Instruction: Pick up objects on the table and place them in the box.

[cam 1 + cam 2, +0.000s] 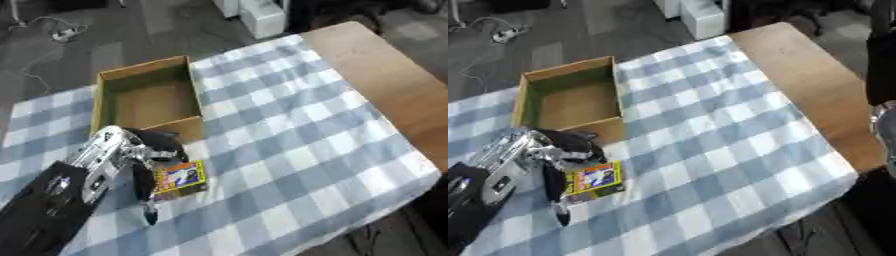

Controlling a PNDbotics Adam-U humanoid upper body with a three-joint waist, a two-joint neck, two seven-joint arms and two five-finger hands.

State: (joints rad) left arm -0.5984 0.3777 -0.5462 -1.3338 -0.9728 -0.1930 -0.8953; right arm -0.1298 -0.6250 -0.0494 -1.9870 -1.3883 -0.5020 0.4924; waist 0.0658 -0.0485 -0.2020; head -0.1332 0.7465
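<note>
Cardboard box (146, 95), yellow packet (180, 178) outside.

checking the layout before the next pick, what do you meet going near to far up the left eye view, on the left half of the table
Left hand with a finger reaching down beside the yellow packet, then the open cardboard box, then the grey floor with a cable past the checked tablecloth.
</note>
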